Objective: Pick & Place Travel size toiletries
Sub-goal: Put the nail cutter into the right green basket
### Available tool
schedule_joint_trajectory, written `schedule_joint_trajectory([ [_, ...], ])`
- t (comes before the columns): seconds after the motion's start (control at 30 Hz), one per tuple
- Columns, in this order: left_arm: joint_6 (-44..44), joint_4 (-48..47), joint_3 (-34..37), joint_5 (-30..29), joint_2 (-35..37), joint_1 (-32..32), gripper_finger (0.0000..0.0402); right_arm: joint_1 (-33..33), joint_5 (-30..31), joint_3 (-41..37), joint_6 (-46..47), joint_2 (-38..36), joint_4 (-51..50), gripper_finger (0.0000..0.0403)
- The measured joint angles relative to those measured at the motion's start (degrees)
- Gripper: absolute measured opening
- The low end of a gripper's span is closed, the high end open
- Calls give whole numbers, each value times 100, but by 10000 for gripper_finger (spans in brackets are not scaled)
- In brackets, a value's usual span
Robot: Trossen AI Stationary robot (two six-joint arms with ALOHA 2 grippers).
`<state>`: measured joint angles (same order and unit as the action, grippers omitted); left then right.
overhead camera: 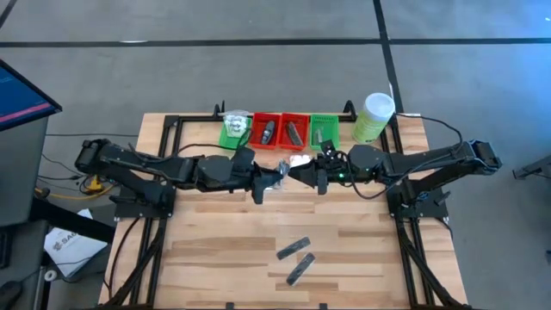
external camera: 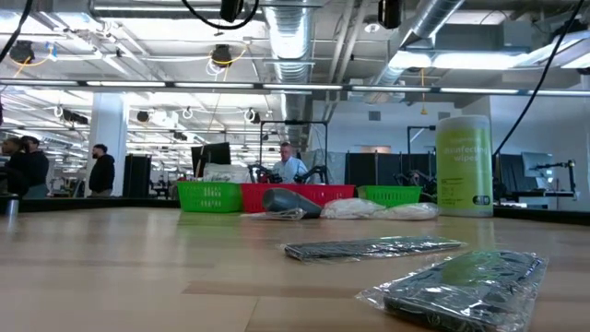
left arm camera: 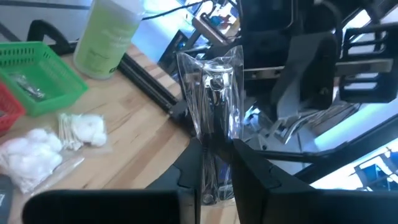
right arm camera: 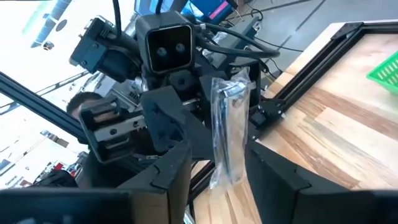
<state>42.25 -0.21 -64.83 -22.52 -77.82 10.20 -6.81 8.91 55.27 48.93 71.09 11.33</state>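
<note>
A clear plastic packet (overhead camera: 280,176) with a small silvery tube inside hangs in the air between my two grippers, above the table's far middle. My left gripper (overhead camera: 265,182) is shut on it; the packet stands up from its fingers in the left wrist view (left arm camera: 211,93). My right gripper (overhead camera: 312,175) is open, with one finger on each side of the packet's other end (right arm camera: 229,124); I cannot tell whether they touch it. Two dark grey flat bars in clear wrap (overhead camera: 293,250) (overhead camera: 300,269) lie flat near the table's near edge. My left gripper pinches the packet's end (left arm camera: 216,177) between its two fingers. The fingers come level from the table's left side and lie along the packet. The packet is lifted clear of the table and sticks out past the fingertips toward my right gripper.
At the far edge stand a green tray (overhead camera: 232,131), two red trays (overhead camera: 267,129) (overhead camera: 295,131), another green tray (overhead camera: 325,129) and a tall pale green canister (overhead camera: 374,116). White soft packets (left arm camera: 28,152) (left arm camera: 81,130) and a dark oval piece (external camera: 290,201) lie before the trays.
</note>
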Motion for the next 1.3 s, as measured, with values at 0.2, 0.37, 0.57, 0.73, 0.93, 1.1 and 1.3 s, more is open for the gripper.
schedule_joint_trajectory([
  [0.2,-18,169,-1,34,0,-4,45,-1,-2,0,-100,2,133,184],
  [0.37,-38,319,-1,139,0,-4,45,-4,-4,0,-224,51,247,228],
  [0.57,-138,417,-1,150,0,-4,45,-2,74,0,-298,53,317,260],
  [0.73,-151,433,-1,152,0,-4,45,62,0,109,-404,86,603,261],
  [0.93,-222,494,-1,154,0,-4,45,117,-51,296,-404,309,449,261],
  [1.1,-222,510,-1,158,0,-4,45,218,-180,270,-391,336,434,260],
  [1.3,-243,517,-1,177,0,-4,45,306,-293,275,-391,337,455,260],
])
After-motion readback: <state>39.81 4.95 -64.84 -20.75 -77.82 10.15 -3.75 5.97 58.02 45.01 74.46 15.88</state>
